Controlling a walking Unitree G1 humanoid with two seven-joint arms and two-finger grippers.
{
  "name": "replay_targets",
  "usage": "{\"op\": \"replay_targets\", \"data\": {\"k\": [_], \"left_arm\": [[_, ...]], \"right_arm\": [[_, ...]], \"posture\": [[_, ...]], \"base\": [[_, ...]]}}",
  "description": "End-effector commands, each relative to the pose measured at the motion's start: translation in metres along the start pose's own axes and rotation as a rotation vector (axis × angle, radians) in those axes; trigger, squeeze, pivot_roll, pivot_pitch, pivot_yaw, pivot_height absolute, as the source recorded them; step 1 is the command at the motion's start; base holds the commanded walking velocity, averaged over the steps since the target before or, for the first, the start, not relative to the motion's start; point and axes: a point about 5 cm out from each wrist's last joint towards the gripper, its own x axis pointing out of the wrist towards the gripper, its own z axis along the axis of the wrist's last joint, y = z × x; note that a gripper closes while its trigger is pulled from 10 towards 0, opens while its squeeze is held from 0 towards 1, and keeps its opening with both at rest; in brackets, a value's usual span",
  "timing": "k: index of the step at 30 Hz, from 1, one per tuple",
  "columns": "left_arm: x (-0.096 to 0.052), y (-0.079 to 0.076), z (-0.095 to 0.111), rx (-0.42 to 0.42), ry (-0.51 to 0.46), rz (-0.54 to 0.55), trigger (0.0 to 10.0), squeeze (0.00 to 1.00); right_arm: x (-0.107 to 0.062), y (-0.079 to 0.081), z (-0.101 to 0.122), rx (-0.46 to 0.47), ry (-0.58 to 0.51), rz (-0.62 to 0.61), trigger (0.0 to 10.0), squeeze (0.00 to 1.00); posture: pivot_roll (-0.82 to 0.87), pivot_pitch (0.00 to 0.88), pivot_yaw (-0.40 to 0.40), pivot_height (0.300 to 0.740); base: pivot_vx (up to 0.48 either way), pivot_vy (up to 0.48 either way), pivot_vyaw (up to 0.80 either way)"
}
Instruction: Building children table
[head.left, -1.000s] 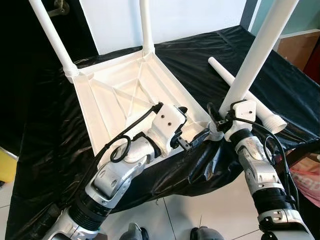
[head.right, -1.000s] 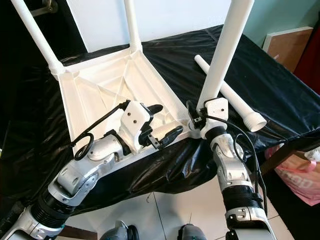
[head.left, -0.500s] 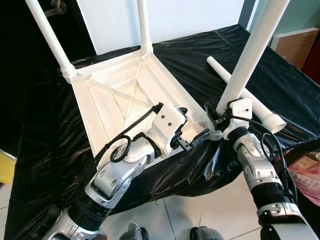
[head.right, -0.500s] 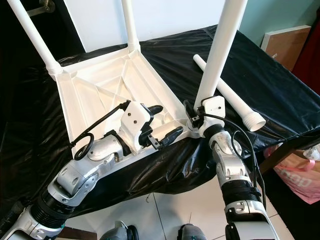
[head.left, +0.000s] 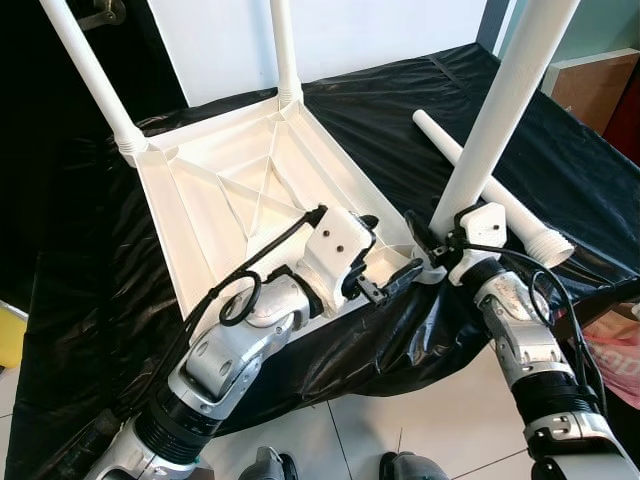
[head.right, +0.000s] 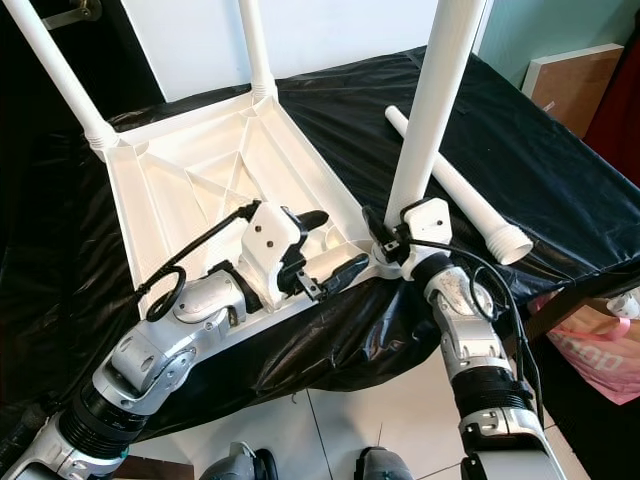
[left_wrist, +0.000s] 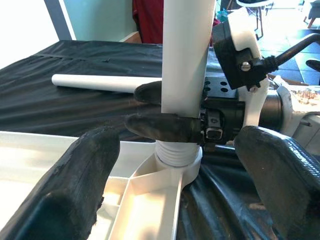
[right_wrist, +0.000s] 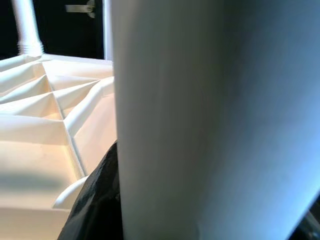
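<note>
One black-draped table (head.left: 560, 150), tiled floor (head.left: 440, 440)

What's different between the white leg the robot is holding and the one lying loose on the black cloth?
The held leg stands upright in the upturned tabletop's corner socket, the right gripper shut around its base. The loose leg lies flat on the black cloth, beside the tabletop, with no gripper on it. Both are plain white tubes.
</note>
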Motion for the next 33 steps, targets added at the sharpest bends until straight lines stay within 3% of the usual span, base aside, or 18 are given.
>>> {"op": "replay_targets", "data": {"k": [1,5,10,21,24,33], "left_arm": [[-0.004,-0.004,-0.001,-0.006,0.009,-0.104,10.0,0.0],[-0.005,-0.004,0.0,-0.005,0.01,-0.107,10.0,0.0],[-0.005,-0.004,0.001,-0.005,0.01,-0.107,10.0,0.0],[-0.005,-0.004,0.002,-0.01,0.011,-0.104,10.0,0.0],[-0.005,-0.005,0.003,-0.011,0.009,-0.106,10.0,0.0],[-0.005,-0.005,0.003,-0.013,0.009,-0.107,10.0,0.0]], "right_arm": [[-0.008,0.014,-0.025,0.012,0.125,0.085,10.0,0.0],[-0.008,0.013,-0.024,-0.051,0.117,0.138,10.0,0.0],[-0.009,0.014,-0.024,-0.066,0.114,0.148,10.0,0.0],[-0.011,0.009,-0.03,0.141,0.121,0.093,10.0,0.0],[-0.008,0.007,-0.035,0.191,0.176,0.057,10.0,0.0],[-0.007,0.005,-0.04,0.19,0.23,0.033,10.0,0.0]], "posture": [[-0.04,0.143,0.088,0.74],[-0.03,0.144,0.09,0.74],[-0.03,0.144,0.09,0.74],[-0.03,0.144,0.086,0.74],[-0.03,0.137,0.083,0.74],[-0.03,0.133,0.08,0.74]], "base": [[0.0,0.0,0.0],[0.0,0.0,0.0],[0.0,0.0,0.0],[0.0,0.0,0.0],[0.0,0.0,0.0],[0.0,0.0,0.0]]}}
